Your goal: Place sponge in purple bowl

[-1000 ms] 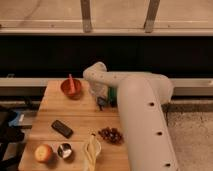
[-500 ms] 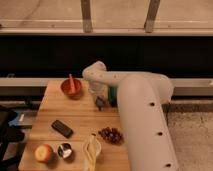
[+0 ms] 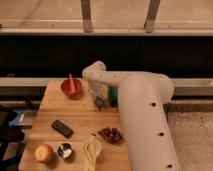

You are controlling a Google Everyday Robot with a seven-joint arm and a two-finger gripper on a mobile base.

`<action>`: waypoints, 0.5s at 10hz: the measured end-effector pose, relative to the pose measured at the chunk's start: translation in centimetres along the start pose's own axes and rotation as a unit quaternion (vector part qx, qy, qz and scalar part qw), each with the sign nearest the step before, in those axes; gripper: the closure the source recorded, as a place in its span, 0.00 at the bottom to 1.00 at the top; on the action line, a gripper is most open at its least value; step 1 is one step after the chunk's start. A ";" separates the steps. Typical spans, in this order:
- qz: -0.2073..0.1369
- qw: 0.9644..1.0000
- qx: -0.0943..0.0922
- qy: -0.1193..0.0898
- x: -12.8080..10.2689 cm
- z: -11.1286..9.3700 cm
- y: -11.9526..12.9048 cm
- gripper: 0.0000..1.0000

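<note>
1. Wooden table fills the lower left, in front of a dark wall panel with a pale ledge running along it; speckled floor lies to the right.
2. A thick white arm rises from the near right, bends over the far part of the table and drops its claw just right of the table's middle, toward the far edge.
3. The claw points down with its tips at or just above the table top and its fingers drawn together.
4. The sponge shows as a small blue-grey patch right at the claw tips, and it looks pinched between them.
5. So little of the sponge shows that I cannot tell which way its long axis runs.
6. An orange-red bowl sits at the far side, left of the claw and a little apart from it, with an orange stick standing tilted in it.
7. A green object sits just right of the claw, partly hidden by the arm.
8. Nearer and to the left lies a flat black slab, turned at an angle.
9. Along the near edge, from left to right, are an apple, a small metal cup and a banana.
10. A dark red bunch of grapes lies just beside the arm, near side of the claw.
</note>
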 end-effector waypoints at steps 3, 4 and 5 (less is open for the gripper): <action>-0.024 0.998 -0.025 -0.051 -1.8 -5.4 1.7 1.00; -0.030 0.997 -0.035 -0.064 -2.3 -7.2 2.2 1.00; -0.040 0.995 -0.050 -0.082 -2.9 -9.5 3.0 1.00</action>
